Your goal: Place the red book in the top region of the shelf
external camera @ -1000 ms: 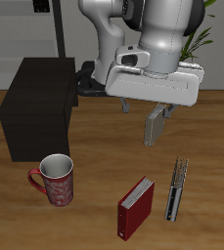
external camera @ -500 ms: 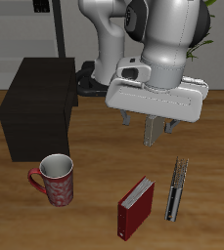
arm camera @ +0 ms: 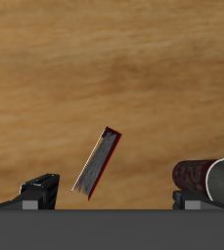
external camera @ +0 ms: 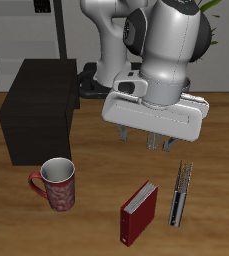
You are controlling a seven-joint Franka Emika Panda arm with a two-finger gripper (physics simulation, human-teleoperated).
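Behind fingers [external camera: 146, 140], tabletop

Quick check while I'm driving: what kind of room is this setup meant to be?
Probably a simulated study or home office: a wooden table carrying the red book, a thin grey-and-black book and a mug beside the shelf, with a potted plant behind.

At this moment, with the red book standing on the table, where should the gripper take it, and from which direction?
Probably from straight above, pinching the upper edge of the red book across its thickness, one finger on each cover. It stands upright with nothing leaning on it, so both covers look reachable. The gripper hangs open above and farther back, holding nothing.
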